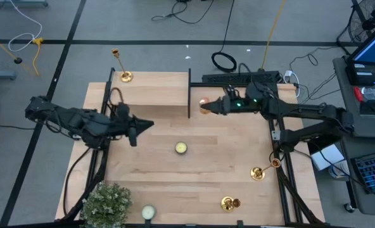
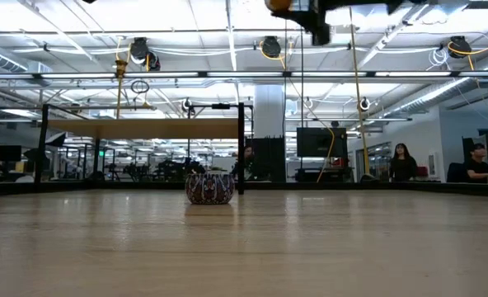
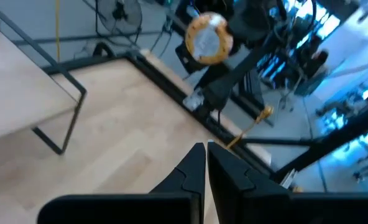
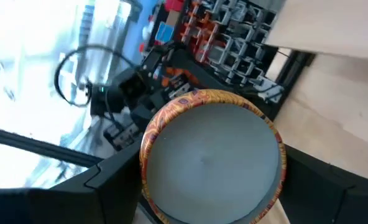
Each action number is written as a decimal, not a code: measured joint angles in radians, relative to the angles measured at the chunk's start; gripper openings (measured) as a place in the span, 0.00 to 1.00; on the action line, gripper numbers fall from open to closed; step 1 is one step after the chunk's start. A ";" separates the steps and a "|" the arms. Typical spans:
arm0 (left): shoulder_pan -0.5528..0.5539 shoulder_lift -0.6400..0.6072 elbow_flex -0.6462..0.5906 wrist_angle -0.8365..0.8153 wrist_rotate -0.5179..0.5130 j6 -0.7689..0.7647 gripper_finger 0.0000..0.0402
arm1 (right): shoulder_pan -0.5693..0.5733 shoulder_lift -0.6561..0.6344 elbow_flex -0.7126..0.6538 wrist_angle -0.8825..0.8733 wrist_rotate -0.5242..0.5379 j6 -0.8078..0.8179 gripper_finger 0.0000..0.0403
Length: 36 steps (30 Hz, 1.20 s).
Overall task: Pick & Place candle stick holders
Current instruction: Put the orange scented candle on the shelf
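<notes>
Right gripper (image 1: 206,106) high at 12 o'clock, spread wide around a patterned tealight (image 4: 212,163); left gripper (image 1: 148,125) shut, empty; candle stick holders at 10 (image 1: 120,65), 4 (image 1: 264,168), 5 (image 1: 230,203), seemingly one placed.

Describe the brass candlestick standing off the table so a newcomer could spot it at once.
Start at the light wooden table in the high view and go to its far corner on the left arm's side. Near that corner, on the raised shelf, stands a shiny brass candlestick with a thin stem and round flared base. Unlike the two brass candlesticks near the right arm's side of the table, it stands alone.
</notes>
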 joint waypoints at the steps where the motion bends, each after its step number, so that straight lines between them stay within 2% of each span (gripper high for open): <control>1: 0.000 -0.016 0.000 -0.003 -0.009 0.002 0.05 | 0.003 0.032 0.048 -0.023 -0.013 -0.026 0.74; 8: 0.000 -0.100 0.000 -0.031 -0.067 -0.012 0.05 | 0.033 0.255 0.408 -0.268 -0.075 -0.215 0.74; 12: -0.003 -0.141 0.000 -0.114 -0.071 -0.063 0.05 | 0.044 0.363 0.568 -0.463 -0.070 -0.335 0.74; 16: -0.003 -0.164 0.000 -0.177 -0.072 -0.111 0.05 | 0.047 0.472 0.677 -0.600 -0.018 -0.419 0.74; 25: -0.013 -0.163 0.000 -0.285 0.001 -0.169 0.05 | 0.020 0.674 0.827 -0.621 -0.008 -0.447 0.74; 36: -0.049 -0.168 0.000 -0.383 0.116 -0.206 0.05 | -0.051 0.872 1.212 -0.865 0.135 -0.598 0.74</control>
